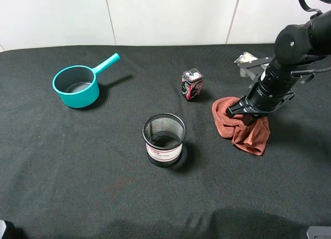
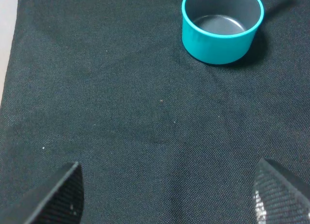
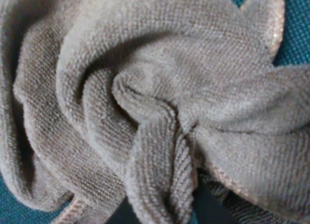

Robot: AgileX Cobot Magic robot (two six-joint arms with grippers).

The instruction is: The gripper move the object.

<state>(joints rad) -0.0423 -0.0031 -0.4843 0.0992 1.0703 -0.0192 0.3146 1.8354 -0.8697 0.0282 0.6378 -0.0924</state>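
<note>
A reddish-brown cloth (image 1: 243,133) lies crumpled on the black table at the right. My right gripper (image 1: 247,115) is pressed down into its top. In the right wrist view the cloth (image 3: 155,88) fills the frame. Its folds gather into a pinched ridge at the gripper, and the fingers are hidden in the fabric. My left gripper (image 2: 169,200) is open and empty above bare black cloth. Its fingertips (image 2: 63,195) show at the frame's lower corners, short of a teal saucepan (image 2: 223,27).
The teal saucepan (image 1: 76,86) stands at the back left. A black mesh cup (image 1: 164,138) stands in the middle. A small dark box (image 1: 192,85) stands behind it. A grey object (image 1: 248,60) lies at the back right, behind my right arm.
</note>
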